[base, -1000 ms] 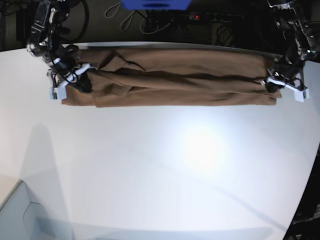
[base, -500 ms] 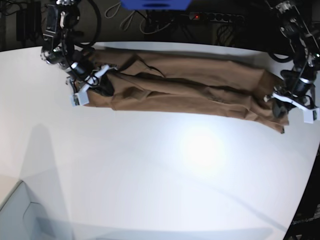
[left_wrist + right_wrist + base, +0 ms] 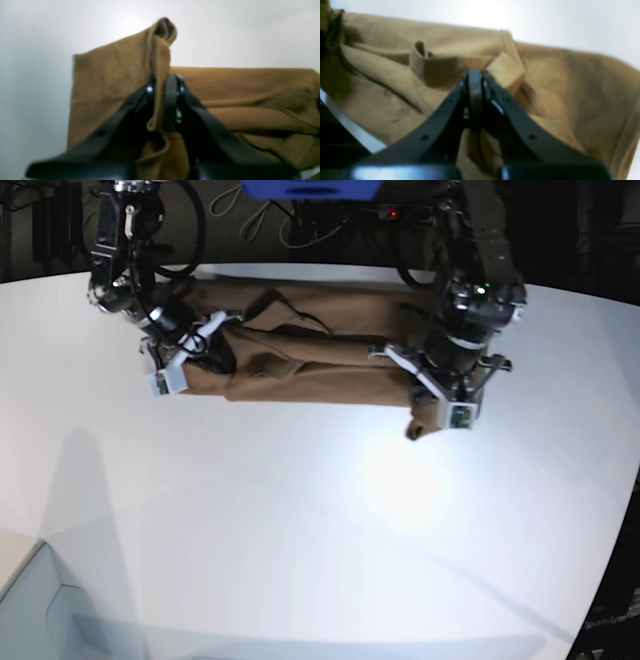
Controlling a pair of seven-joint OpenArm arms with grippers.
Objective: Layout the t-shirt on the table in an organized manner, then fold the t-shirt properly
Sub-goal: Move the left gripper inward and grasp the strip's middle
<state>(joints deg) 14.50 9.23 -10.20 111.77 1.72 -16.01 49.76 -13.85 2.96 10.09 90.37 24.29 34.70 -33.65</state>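
Base view: high, looks down over whole table point(image 3: 300, 560), both arms at far edge. Left wrist view: close behind own gripper point(image 3: 160, 105), facing along t-shirt point(image 3: 112, 82). Right wrist view: same nearness, own gripper point(image 3: 476, 100). All three share t-shirt.

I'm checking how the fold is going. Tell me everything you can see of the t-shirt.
The t-shirt is plain brown soft fabric, gathered into a long creased band along the far side of the white table. The left gripper and the right gripper each pinch an end in shut jaws. The left-held end is doubled over toward the middle, one corner hanging down.
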